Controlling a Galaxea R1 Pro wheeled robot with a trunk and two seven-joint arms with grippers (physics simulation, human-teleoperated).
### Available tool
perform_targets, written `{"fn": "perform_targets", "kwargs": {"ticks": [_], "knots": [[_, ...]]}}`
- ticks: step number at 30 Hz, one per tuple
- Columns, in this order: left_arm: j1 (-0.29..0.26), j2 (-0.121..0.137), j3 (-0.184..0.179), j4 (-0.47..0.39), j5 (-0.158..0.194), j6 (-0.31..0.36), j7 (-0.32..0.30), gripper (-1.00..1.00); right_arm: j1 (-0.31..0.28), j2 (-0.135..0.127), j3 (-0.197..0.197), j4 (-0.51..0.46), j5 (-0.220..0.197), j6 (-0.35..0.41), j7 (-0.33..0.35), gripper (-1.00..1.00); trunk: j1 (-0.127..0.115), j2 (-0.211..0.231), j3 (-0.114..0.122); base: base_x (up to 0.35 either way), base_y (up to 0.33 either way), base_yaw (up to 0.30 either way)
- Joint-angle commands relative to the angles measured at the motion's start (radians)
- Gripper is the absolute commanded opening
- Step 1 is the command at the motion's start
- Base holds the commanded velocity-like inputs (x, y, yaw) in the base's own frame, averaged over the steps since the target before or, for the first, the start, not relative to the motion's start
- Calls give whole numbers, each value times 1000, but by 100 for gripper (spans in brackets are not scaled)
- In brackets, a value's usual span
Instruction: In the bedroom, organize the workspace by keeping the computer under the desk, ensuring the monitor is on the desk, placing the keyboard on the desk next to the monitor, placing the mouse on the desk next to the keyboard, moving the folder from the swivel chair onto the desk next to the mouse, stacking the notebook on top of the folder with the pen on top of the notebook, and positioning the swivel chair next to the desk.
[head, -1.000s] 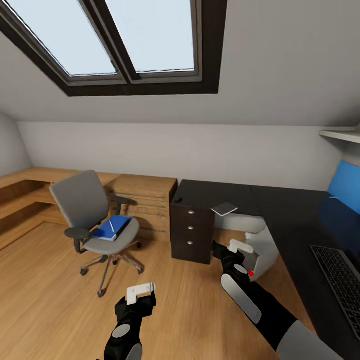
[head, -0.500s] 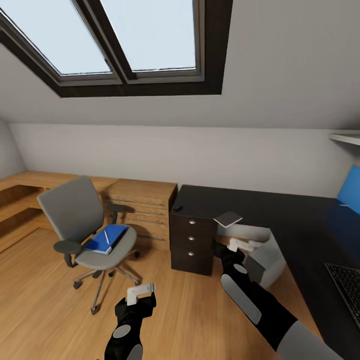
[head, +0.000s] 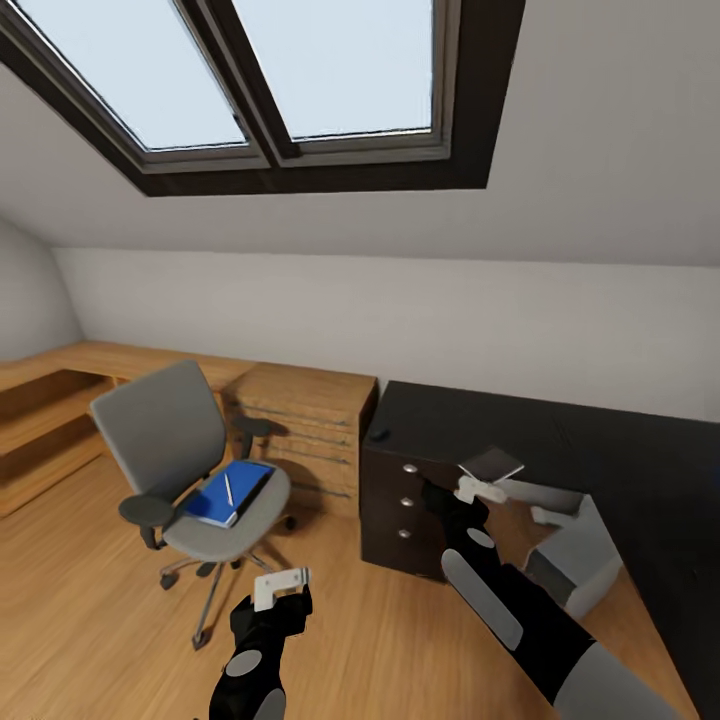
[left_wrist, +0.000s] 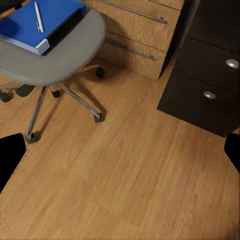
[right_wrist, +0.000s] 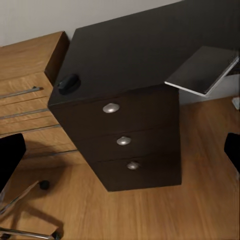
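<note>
The grey swivel chair (head: 165, 440) stands on the wood floor at the left, apart from the black desk (head: 560, 440). On its seat lies the blue folder (head: 228, 493) with the white pen (head: 228, 489) on top. The black mouse (head: 380, 434) sits at the desk's left corner above the drawer unit (head: 405, 505). The dark grey notebook (head: 490, 463) overhangs the desk's front edge. Under the desk stands the grey computer (head: 578, 560). My left gripper (head: 281, 585) hangs open over the floor. My right gripper (head: 478, 490) is open just below the notebook.
A light wooden drawer chest (head: 305, 425) stands between chair and desk, with a low wooden ledge (head: 50, 385) along the left wall. A skylight (head: 250, 80) is set in the sloped ceiling. Open floor (left_wrist: 130, 170) lies in front of the chair and the drawer unit.
The whole view has shifted, so the camera moved: the keyboard and blue monitor have left the right edge. Both arms hold the same pose, grippers open.
</note>
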Motion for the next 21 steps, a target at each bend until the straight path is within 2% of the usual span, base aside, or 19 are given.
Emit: {"fn": "perform_targets", "kwargs": {"ticks": [1, 16, 21], "knots": [[-1, 0, -2, -1, 6, 3, 7, 100, -1, -1, 3, -2, -3, 5, -7, 100, -3, 6, 1, 328, 0, 249], [-1, -3, -7, 28, 6, 3, 8, 100, -1, -1, 4, 0, -3, 5, -6, 100, -61, 111, 39, 328, -25, 255], [-1, -4, -8, 37, 6, 3, 8, 100, -1, -2, 3, 0, -2, 5, -5, 100, -80, 146, 51, 328, -70, 150]]}}
